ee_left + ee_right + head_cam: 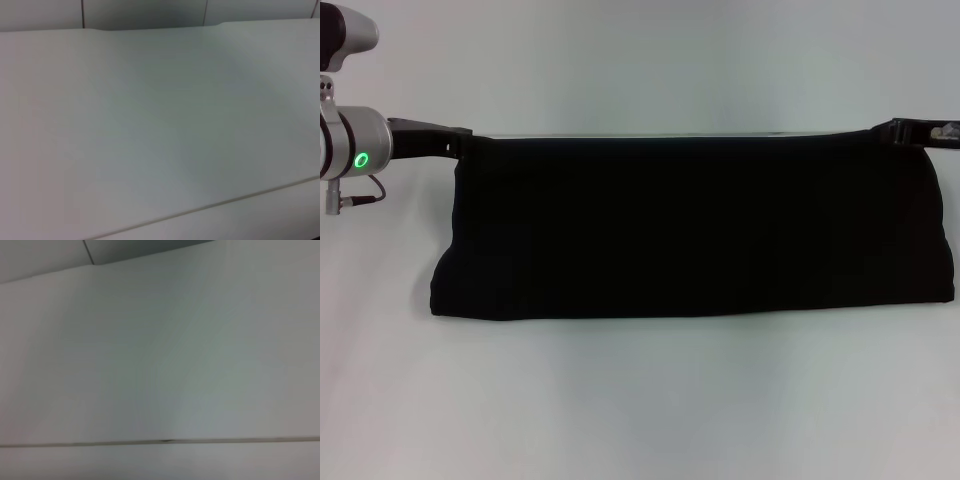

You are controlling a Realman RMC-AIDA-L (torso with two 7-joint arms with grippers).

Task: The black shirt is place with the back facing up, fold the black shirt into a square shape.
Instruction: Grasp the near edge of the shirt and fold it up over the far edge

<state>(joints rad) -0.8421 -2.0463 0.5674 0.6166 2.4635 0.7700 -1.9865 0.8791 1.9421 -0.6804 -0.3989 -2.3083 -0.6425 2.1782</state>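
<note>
The black shirt (692, 228) hangs as a wide folded band, its upper edge stretched taut between the two sets of fingers and its lower fold resting on the white table (640, 400). The fabric spans nearly the whole gap from one set of fingers to the other, bulging slightly outward toward the bottom corners. No lettering, label or brand can be read on the side that shows; the cloth looks plain black.

The left gripper (460, 135) is at the shirt's upper corner on the robot's left side, its dark fingers narrowed onto the edge of the fabric, which begins right at their tips. Behind them sits the silver wrist body with a glowing green ring light (362, 160) and a short cable below it.

The right gripper (910, 131) is at the opposite upper corner, only partly in view, and its fingers likewise pinch the fabric edge, the shirt falling away directly beneath them.

Both wrist views show only the pale table surface (150, 125) with a thin seam line (165, 442) crossing it; neither shows fingers nor the shirt, and no writing appears there.
</note>
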